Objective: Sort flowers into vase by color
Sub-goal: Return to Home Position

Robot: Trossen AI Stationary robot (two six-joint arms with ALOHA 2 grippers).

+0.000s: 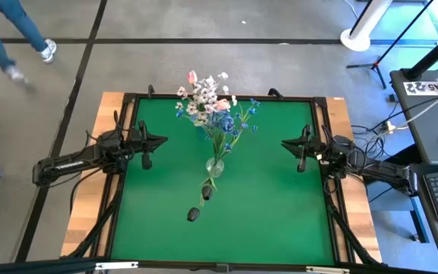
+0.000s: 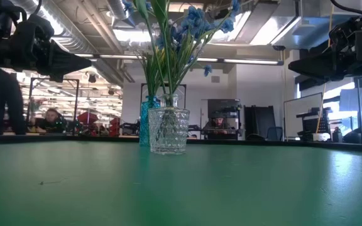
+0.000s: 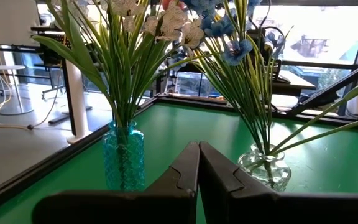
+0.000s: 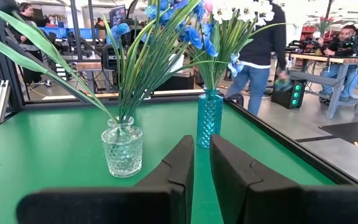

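Two vases stand in the middle of the green table. A clear glass vase (image 1: pixel 214 166) (image 4: pixel 122 149) holds blue blossom sprays (image 3: pixel 232 50). A teal vase (image 3: pixel 123 155) (image 4: pixel 209 124) behind it holds white blossoms (image 3: pixel 166 22) and a pink bud (image 1: pixel 192 77). All stems stand in the vase mouths. My left gripper (image 1: pixel 160 140) (image 3: pixel 199 168) hovers level at the table's left side, shut and empty, pointing at the vases. My right gripper (image 1: pixel 287 143) (image 4: pixel 202 162) hovers level at the right side, its fingers a narrow gap apart with nothing between them.
Nothing lies on the mat nearer the front edge than the clear vase. A black raised frame (image 1: pixel 226 97) runs round the table. People stand and sit in the room beyond it.
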